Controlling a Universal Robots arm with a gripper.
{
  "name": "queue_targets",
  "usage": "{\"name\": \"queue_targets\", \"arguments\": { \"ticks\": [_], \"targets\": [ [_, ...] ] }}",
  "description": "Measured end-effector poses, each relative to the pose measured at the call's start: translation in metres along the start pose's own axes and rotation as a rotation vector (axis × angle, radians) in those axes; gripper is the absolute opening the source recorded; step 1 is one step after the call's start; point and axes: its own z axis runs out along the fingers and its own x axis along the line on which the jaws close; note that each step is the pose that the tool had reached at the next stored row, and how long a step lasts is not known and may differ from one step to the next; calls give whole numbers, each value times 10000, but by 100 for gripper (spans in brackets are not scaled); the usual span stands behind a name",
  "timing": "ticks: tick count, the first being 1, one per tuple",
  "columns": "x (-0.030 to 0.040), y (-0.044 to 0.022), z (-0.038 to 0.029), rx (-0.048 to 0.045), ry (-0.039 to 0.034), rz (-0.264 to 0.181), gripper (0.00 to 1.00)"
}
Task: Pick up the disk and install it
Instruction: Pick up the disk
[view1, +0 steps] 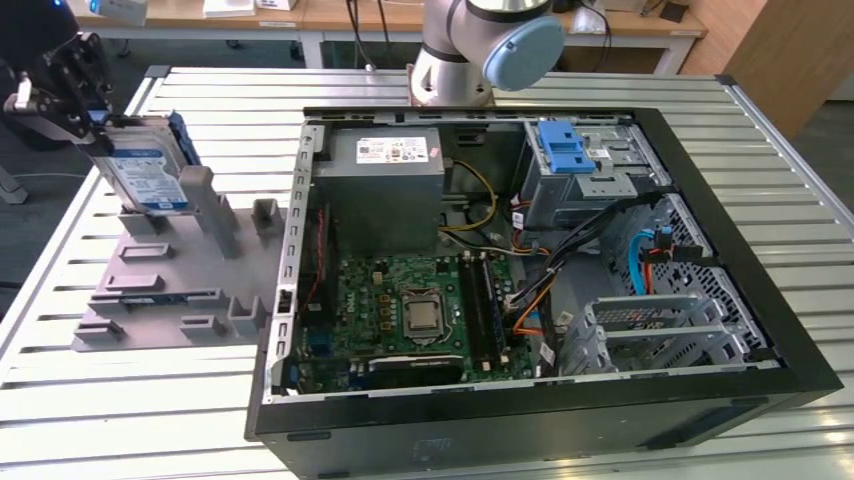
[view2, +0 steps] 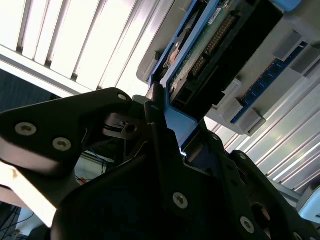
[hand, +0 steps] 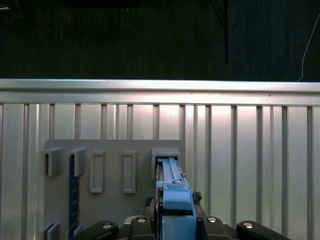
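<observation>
The disk (view1: 144, 172) is a silver drive with a blue-and-white label and blue rails. It stands nearly upright, slightly tilted, at the exterior view's left, its lower end at a slot of the grey rack (view1: 174, 290). My gripper (view1: 96, 118) is opening at the disk's upper end. In the second wrist view the black fingers (view2: 155, 125) are at the blue rail of the disk (view2: 210, 45). In the first wrist view the disk (hand: 172, 185) runs from my gripper (hand: 175, 222) down to the rack's slot (hand: 166, 154).
An open computer case (view1: 747, 250) lies on the slatted metal table (view1: 801, 180) at the exterior view's right. Inside it are a grey power supply (view1: 387, 180), a motherboard (view1: 414, 310) and a metal drive cage with a blue bracket (view1: 563, 150). The arm's base (view1: 467, 50) stands behind the case.
</observation>
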Motion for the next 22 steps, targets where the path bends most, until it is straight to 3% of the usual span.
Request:
{"name": "queue_targets", "arguments": {
  "ticks": [22],
  "targets": [
    [-1, 1, -69, 0, 0, 0, 36]
  ]
}}
